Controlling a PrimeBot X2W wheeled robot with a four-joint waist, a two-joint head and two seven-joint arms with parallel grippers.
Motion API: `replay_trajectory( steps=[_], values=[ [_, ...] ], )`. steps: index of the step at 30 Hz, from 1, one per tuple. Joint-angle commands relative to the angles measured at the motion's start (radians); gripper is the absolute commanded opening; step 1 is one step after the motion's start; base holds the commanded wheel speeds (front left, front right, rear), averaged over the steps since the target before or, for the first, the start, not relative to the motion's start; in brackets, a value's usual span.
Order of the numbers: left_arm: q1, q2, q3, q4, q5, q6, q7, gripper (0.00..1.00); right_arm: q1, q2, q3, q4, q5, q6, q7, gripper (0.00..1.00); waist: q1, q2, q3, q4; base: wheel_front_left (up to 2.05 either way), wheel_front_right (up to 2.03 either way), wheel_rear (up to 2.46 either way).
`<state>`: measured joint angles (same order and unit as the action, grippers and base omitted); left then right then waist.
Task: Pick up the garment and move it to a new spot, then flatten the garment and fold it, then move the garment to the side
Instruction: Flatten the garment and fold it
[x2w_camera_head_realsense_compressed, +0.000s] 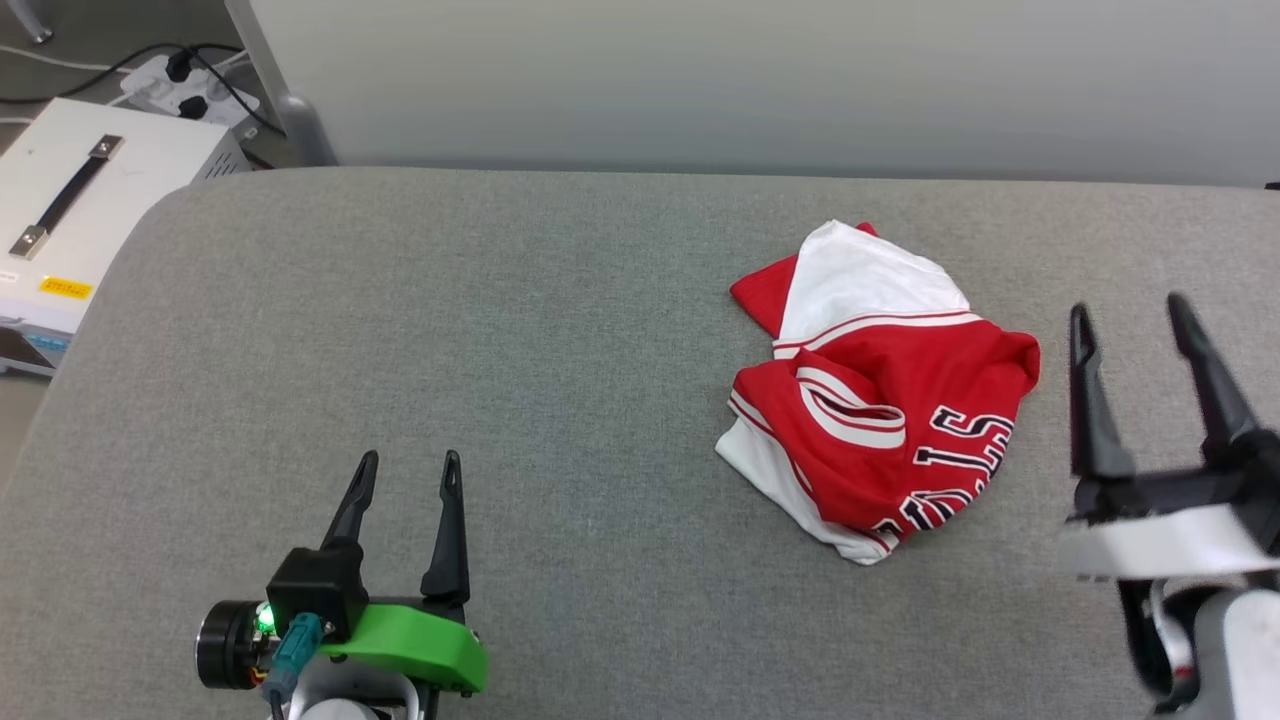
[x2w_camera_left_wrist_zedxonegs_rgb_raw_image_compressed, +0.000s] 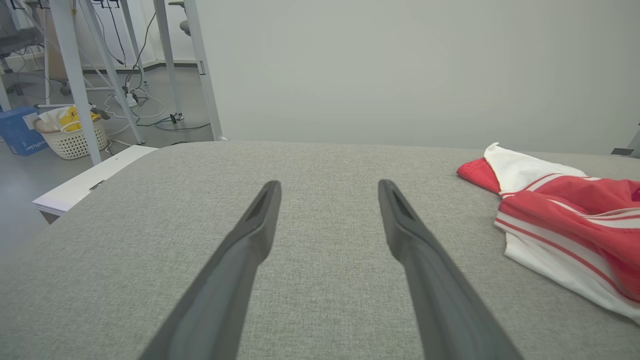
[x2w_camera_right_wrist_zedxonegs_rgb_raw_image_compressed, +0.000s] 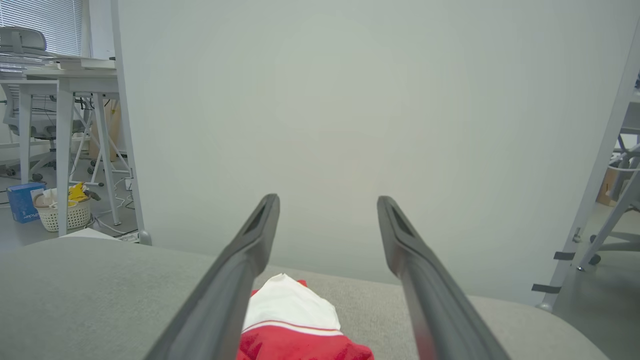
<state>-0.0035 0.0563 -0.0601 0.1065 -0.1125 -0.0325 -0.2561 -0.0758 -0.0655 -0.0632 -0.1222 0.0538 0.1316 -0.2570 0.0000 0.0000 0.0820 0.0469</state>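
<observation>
Both my claws stand spread wide, with nothing between the fingers.
The garment lies crumpled on the grey padded surface, at about 3 o'clock from the middle of my head view. My left claw hovers down at 7 o'clock, well apart from it. My right claw is just beside it, the cloth at its 9 o'clock.

1 garment, 2 claws, 1 wht basket.
</observation>
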Motion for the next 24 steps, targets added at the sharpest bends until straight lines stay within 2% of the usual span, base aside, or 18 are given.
replay_trajectory(
  steps=[1,8,13,14,16,20,24],
  values=[
    [-0.024,-0.006,-0.003,-0.006,0.006,-0.006,-0.006,1.00,-0.063,-0.030,-0.009,-0.012,-0.006,-0.001,-0.005,1.00,0.0000,0.0000,0.030,0.010,0.00,0.00,0.00],
    [-0.083,-0.006,-0.020,-0.018,-0.004,0.001,-0.006,1.00,-0.324,-0.195,0.027,0.052,0.046,-0.001,-0.005,1.00,0.0000,0.0000,0.109,0.038,0.00,0.00,0.00],
    [-0.121,-0.006,-0.040,-0.033,-0.020,0.012,-0.006,1.00,-0.518,-0.382,0.178,0.278,0.085,-0.001,0.001,1.00,0.0000,0.0000,0.173,0.066,0.00,0.00,0.00],
    [-0.125,-0.006,-0.041,-0.035,-0.022,0.013,-0.006,1.00,-0.546,-0.400,0.202,0.307,0.103,-0.001,0.010,1.00,0.0000,0.0000,0.181,0.069,0.00,0.00,0.00],
    [-0.140,-0.006,-0.047,-0.042,-0.027,0.017,-0.006,1.00,-0.630,-0.458,0.290,0.378,0.155,-0.001,0.067,1.00,0.0000,0.0000,0.209,0.078,0.00,0.00,0.00],
    [-0.167,-0.006,-0.057,-0.056,-0.038,0.026,-0.006,1.00,-0.778,-0.550,0.491,0.475,0.314,-0.001,0.251,1.00,0.0000,0.0000,0.259,0.093,0.00,0.00,0.00],
    [-0.196,-0.006,-0.070,-0.071,-0.055,0.037,-0.006,1.00,-0.893,-0.633,0.703,0.532,0.508,-0.001,0.505,1.00,0.0000,0.0000,0.303,0.112,0.00,0.00,0.00]
  ],
)
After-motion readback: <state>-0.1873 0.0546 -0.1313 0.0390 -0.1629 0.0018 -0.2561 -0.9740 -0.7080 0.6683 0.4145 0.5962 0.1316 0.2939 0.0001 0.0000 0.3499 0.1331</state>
